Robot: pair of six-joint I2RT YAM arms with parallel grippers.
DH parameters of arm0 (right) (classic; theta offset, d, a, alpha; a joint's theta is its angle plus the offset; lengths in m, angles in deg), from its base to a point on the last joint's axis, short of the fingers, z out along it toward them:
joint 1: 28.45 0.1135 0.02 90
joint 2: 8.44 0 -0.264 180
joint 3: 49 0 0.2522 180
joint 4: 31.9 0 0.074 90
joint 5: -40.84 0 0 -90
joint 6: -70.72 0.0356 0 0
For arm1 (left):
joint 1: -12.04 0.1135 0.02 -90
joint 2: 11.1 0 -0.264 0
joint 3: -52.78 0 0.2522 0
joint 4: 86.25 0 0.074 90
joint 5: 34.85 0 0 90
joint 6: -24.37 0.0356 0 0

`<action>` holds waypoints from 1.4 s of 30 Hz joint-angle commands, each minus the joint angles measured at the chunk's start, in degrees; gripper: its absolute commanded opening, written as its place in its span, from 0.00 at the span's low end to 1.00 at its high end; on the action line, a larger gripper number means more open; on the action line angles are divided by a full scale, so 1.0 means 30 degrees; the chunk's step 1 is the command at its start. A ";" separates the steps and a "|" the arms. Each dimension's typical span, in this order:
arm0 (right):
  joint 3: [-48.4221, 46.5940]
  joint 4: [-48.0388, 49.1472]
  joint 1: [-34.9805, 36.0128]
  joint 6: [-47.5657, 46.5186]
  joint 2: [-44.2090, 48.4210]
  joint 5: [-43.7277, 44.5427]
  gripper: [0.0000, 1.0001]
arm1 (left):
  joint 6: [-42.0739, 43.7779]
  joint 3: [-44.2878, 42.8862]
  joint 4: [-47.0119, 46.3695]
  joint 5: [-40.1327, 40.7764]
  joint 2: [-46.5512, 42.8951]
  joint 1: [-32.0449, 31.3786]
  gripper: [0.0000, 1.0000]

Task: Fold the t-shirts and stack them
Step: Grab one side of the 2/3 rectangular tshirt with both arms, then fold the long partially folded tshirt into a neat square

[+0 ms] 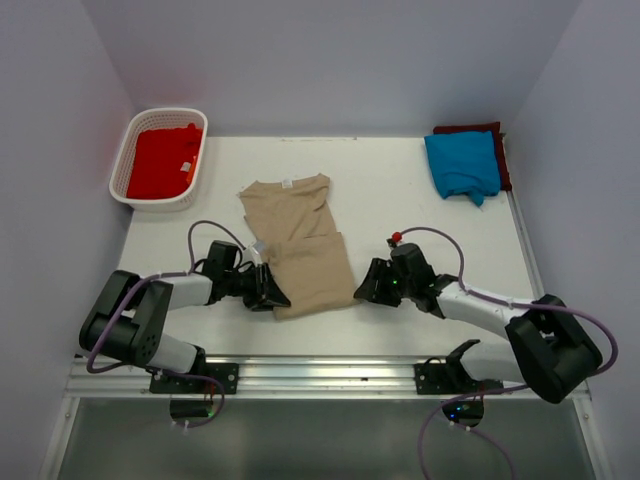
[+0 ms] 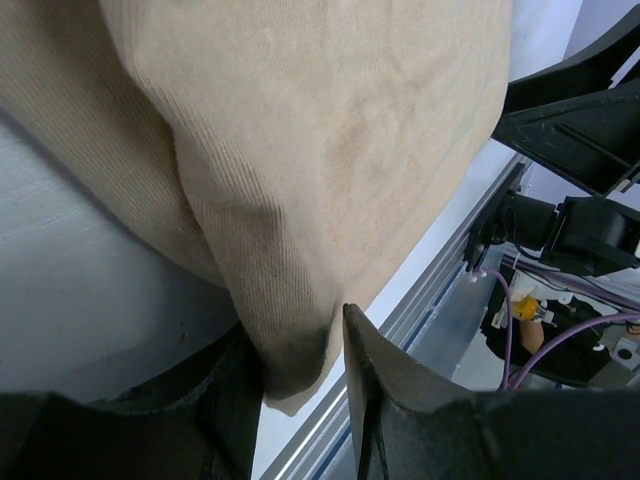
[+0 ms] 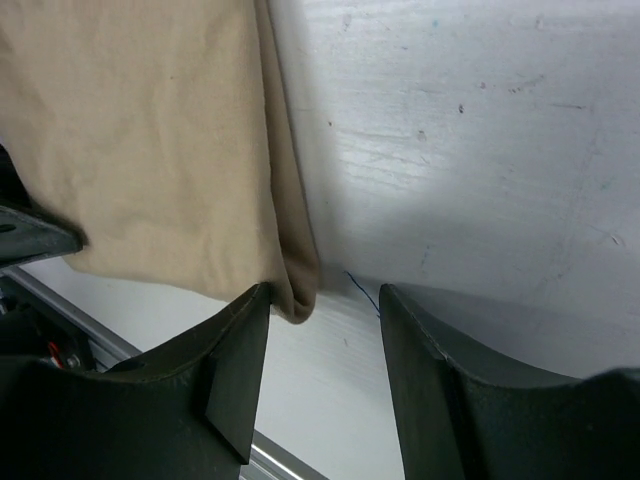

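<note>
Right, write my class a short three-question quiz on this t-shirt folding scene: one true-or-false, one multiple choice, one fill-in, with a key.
1. True or false: the red t-shirt lies inside the white basket.
2. What pinches a corner of the tan t-shirt? A the left arm's jaws; B the right arm's jaws; C neither yet.
3. Fill in: the blue t-shirt rests on a ____ t-shirt.

Key: 1 true. 2 C. 3 maroon; the maroon t-shirt shows at the pile's far edge.
</note>
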 commanded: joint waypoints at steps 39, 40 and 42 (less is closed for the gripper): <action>0.1155 -0.6166 0.1850 0.2663 1.1844 -0.2965 0.00 | -0.0426 -0.0888 0.7166 -0.0339 -1.0598 -0.0764 0.04; 0.0777 -0.6079 0.1879 0.2605 1.1816 -0.2967 0.00 | -0.0689 -0.1269 0.7312 -0.0106 -1.0978 -0.0764 0.04; 0.0307 -0.5758 0.1879 0.2343 1.1670 -0.2851 0.00 | -0.0750 -0.2207 0.7781 0.0042 -1.0983 -0.0764 0.05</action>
